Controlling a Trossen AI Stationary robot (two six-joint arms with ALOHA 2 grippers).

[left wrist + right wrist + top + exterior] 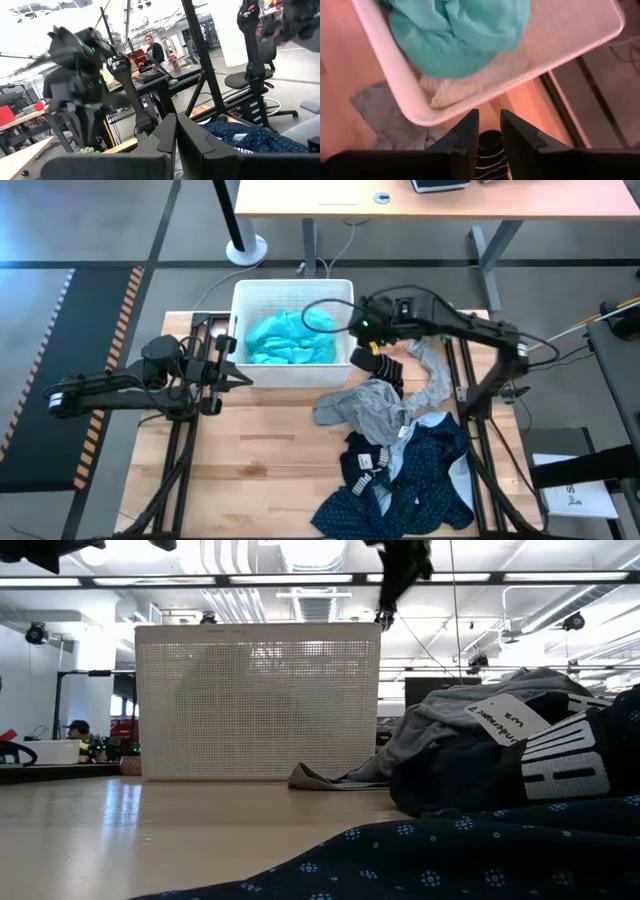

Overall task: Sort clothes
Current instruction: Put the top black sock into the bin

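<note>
High view: right end effector [352, 330] at basket [240, 330] rim | apparently empty

Your wooden desk [260, 450] carries the white basket [290, 370] at its back and a heap of clothes [400, 450] on its right half.

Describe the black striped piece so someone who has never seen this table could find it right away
Start at the white basket at the table's far edge, with teal fabric inside. Just off its right-hand near corner, below the right gripper, lies the small black garment with white stripes. The grey and dotted navy clothes nearby carry no stripes.
</note>
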